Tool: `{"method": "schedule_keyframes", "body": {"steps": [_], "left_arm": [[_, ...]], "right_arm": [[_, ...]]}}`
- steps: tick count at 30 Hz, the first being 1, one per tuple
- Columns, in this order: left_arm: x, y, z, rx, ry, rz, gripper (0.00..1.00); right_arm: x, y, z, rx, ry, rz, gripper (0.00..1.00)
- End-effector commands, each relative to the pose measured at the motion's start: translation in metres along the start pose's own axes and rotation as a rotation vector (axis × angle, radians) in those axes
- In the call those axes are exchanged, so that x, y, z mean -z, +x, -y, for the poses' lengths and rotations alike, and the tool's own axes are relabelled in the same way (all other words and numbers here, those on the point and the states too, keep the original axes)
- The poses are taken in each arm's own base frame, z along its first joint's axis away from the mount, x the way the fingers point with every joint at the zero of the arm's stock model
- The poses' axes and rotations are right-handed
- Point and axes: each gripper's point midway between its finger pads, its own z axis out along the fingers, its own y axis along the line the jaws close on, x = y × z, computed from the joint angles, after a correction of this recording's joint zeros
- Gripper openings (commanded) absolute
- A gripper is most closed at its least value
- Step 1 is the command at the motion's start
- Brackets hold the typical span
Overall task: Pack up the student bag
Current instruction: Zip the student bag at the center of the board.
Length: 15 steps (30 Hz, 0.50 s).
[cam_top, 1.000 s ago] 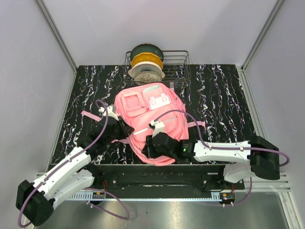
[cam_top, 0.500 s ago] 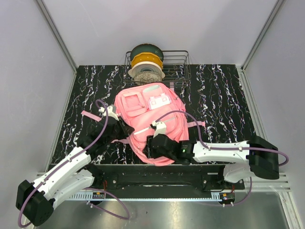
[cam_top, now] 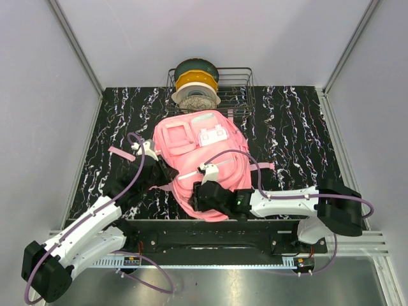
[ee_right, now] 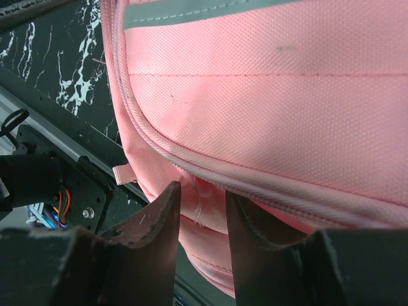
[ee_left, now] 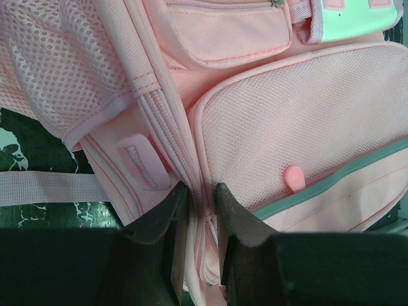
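Observation:
The student bag, a large soft pink backpack, lies flat on the black marbled table. My left gripper is at its left side. In the left wrist view the bag fills the frame, and my left gripper is shut on a fold of its mesh and zip seam. My right gripper is at the bag's near edge. The right wrist view shows the bag from close by. There my right gripper stands open, with the bag's lower fabric between the tips under the piped seam.
A wire basket with plates and bowls stands at the back, just behind the bag. Loose pink straps lie on the table to the left and right. The table's metal front rail runs just under my right gripper.
My right arm has slid a little to the left along the bag's near edge. The left arm and its grip have not moved.

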Motion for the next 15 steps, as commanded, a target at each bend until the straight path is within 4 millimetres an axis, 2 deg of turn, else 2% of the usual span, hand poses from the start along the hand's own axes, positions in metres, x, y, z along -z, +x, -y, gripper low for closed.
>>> {"method": "schedule_keyframes", "body": {"steps": [1,4,10,12,14,15], "left_arm": [[0.014,-0.02,0.045,0.002,0.18,0.038,0.01],[0.013,-0.018,0.044,0.014,0.181,0.037,0.0],[0.014,-0.018,0.044,0.017,0.185,0.038,0.0],[0.014,-0.018,0.045,0.017,0.186,0.039,0.0],[0.014,-0.018,0.045,0.015,0.188,0.037,0.0],[0.014,-0.017,0.045,0.015,0.188,0.035,0.0]], "right_arm": [[-0.008,-0.034,-0.013,-0.063,-0.043,0.156,0.4],[-0.011,-0.035,-0.032,-0.021,-0.128,0.149,0.41],[-0.025,-0.027,-0.045,0.012,-0.147,0.09,0.21],[-0.025,-0.026,-0.043,0.017,-0.141,0.093,0.25],[-0.025,-0.032,-0.037,0.011,-0.104,0.118,0.34],[-0.025,-0.033,-0.035,0.015,-0.094,0.122,0.33]]}}
